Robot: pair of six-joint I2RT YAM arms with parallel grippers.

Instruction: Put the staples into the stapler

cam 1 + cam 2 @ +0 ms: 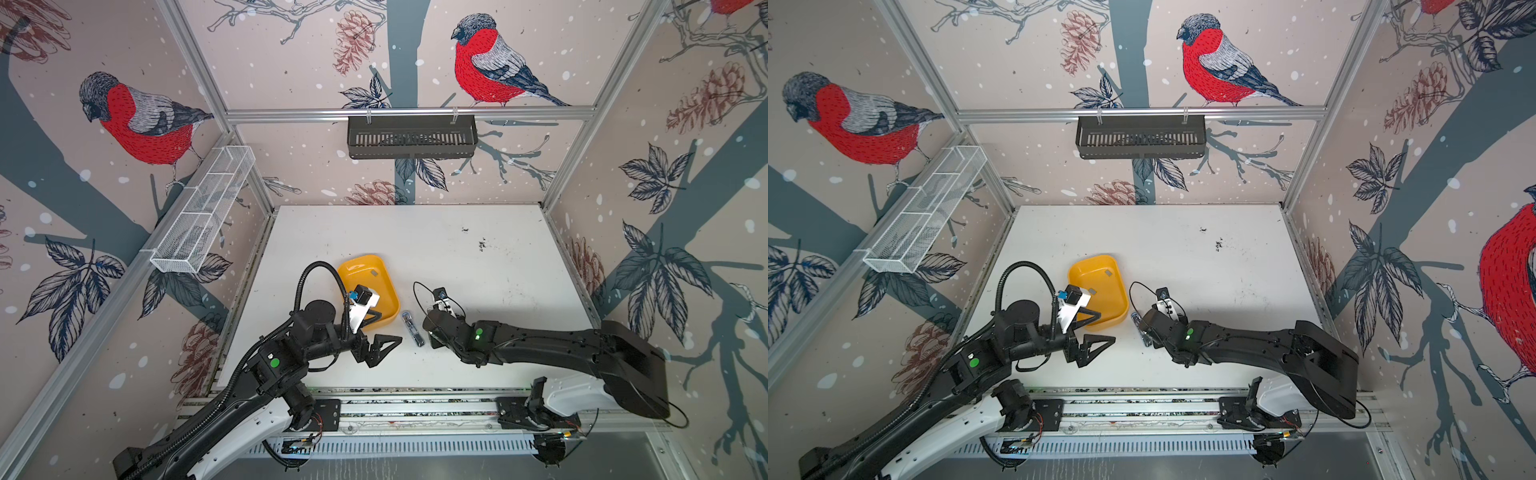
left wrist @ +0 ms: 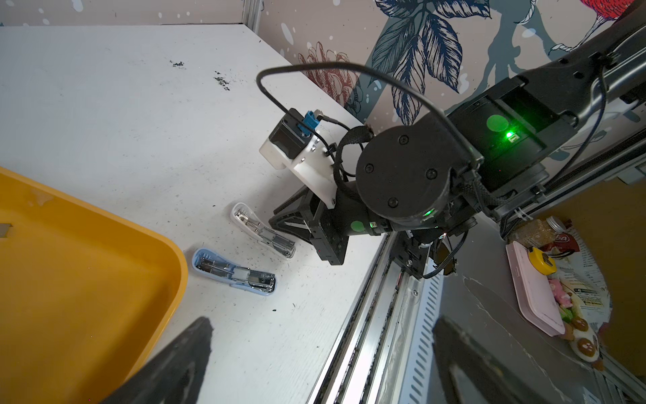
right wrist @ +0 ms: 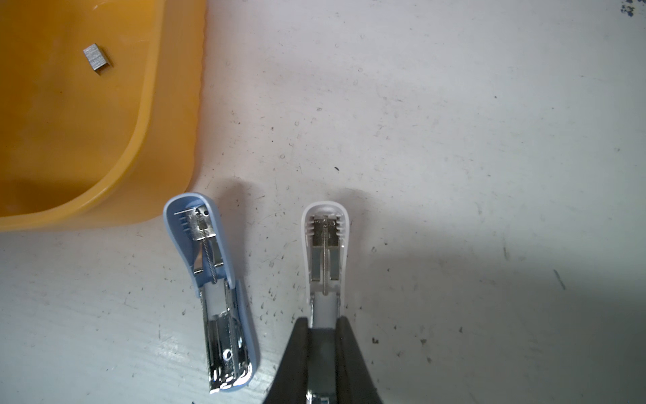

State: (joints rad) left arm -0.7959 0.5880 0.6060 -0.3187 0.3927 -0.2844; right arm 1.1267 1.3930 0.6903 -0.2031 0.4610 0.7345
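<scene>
A yellow tray (image 1: 360, 268) sits on the white bench (image 1: 478, 299), left of the middle, and holds staples (image 1: 1108, 273): one short grey strip lies flat on the tray floor toward the far side. A second small grey strip (image 1: 1092, 292) lies nearer the left arm's wrist camera. The right wrist view shows one such strip (image 3: 95, 57) lying alone on the orange-yellow floor, well clear of the tray wall. Two little staplers lie on the bench outside the tray, both folded open with their metal insides up. The blue stapler (image 3: 216, 286) lies just beside the tray's near right corner. The white stapler (image 3: 325, 245) lies near it, roughly parallel, on the side away from the tray. The right claw (image 3: 323, 321) holds a grey strip of staples just above the white stapler's base end, a finger pressed to each side; whether its channel holds any strip cannot be told. The left claw (image 1: 388, 328) stands wide apart with nothing between its fingers, at the tray's near edge, one finger over the rim. A white mesh basket (image 1: 203, 212) hangs on the left rail and a black slotted basket (image 1: 411, 137) on the back rail.
</scene>
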